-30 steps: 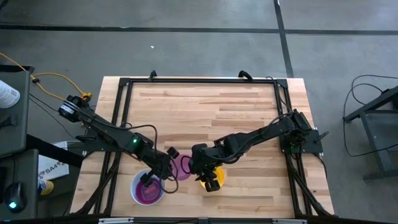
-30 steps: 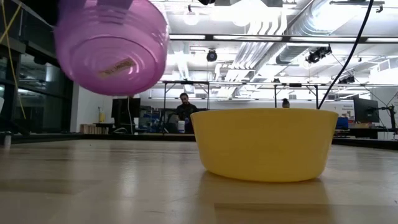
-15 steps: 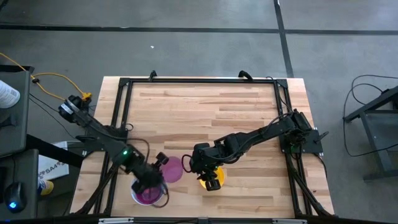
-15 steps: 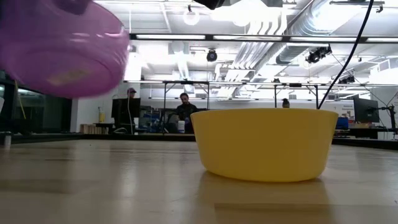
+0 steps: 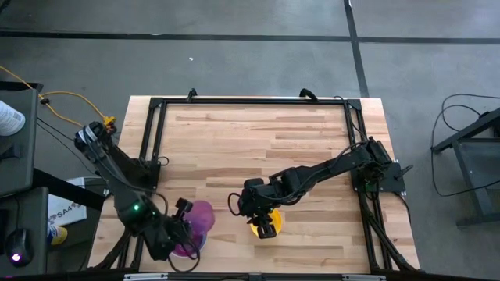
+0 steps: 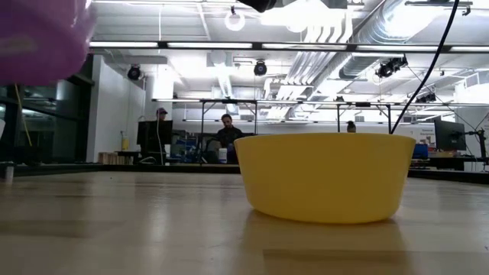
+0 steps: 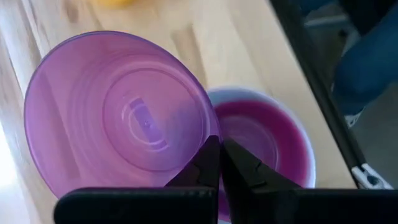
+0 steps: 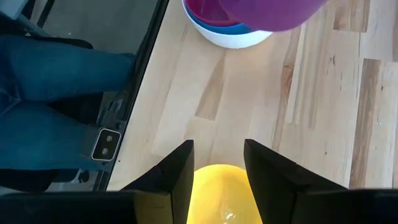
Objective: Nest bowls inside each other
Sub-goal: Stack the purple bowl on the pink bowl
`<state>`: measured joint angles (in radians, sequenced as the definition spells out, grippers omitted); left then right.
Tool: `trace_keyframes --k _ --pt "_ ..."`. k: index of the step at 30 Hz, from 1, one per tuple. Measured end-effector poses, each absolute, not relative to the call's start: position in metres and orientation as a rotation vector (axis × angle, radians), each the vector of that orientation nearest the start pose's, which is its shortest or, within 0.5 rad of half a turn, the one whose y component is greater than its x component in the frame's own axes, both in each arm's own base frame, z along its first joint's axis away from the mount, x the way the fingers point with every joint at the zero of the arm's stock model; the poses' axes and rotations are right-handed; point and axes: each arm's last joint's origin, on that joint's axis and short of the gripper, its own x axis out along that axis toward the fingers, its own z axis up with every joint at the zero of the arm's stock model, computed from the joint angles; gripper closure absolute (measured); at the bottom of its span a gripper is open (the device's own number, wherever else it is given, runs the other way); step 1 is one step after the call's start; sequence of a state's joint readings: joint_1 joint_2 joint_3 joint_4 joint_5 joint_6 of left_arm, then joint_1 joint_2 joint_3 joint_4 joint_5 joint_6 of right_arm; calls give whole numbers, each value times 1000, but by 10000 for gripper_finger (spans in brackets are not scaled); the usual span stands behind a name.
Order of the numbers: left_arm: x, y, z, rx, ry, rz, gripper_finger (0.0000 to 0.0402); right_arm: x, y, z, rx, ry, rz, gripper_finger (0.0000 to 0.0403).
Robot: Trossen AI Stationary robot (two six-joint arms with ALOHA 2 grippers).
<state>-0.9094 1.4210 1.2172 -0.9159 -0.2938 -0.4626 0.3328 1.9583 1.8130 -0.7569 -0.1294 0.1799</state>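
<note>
High view: my left gripper (image 5: pixel 184 231) hangs at the near left of the wooden table (image 5: pixel 258 136), jaws pinched tight on the rim of the purple bowl (image 5: pixel 198 218), which is clear of the tabletop and tilted. Just beneath and beside it sits the white bowl (image 5: pixel 186 248), close to the table's near edge and just inside the black frame rail (image 5: pixel 151 133) that runs along the left side. My left wrist view shows the purple bowl's mouth facing me, my fingers (image 7: pixel 208 163) clamped together over its rim, and the white bowl (image 7: pixel 292 124) behind it with magenta-red inside it; my right wrist view picks out a blue bowl (image 8: pixel 231 27) nested in that white one as well.

My right gripper (image 5: pixel 264 223) is poised over the yellow bowl (image 5: pixel 274 219), near the middle of the table's near half. Its jaws stand part open, one to each side of the yellow bowl's rim (image 8: pixel 221 193) in the right wrist view; they do not touch it. From the low view, the yellow bowl (image 6: pixel 326 177) sits flat and upright on the wood, with bare tabletop to either side of it.

Between the two grippers lies a strip of bare wood. The whole far half of the table is open board, bounded by the frame.
</note>
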Motion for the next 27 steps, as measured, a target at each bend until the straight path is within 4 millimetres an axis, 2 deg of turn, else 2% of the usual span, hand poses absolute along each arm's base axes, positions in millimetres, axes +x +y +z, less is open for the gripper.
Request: trace_keyframes --k 7,15,20,27 --pt "167 -232 270 203 1075 -293 401 401 140 292 41 997 253 269" --pt "159 -249 262 92 1088 -256 401 401 140 292 43 1005 230 269" --pt "152 -256 257 43 1110 -226 401 401 140 292 46 1004 228 269" --pt "155 -261 250 14 1149 -223 401 401 140 292 46 1002 228 269"
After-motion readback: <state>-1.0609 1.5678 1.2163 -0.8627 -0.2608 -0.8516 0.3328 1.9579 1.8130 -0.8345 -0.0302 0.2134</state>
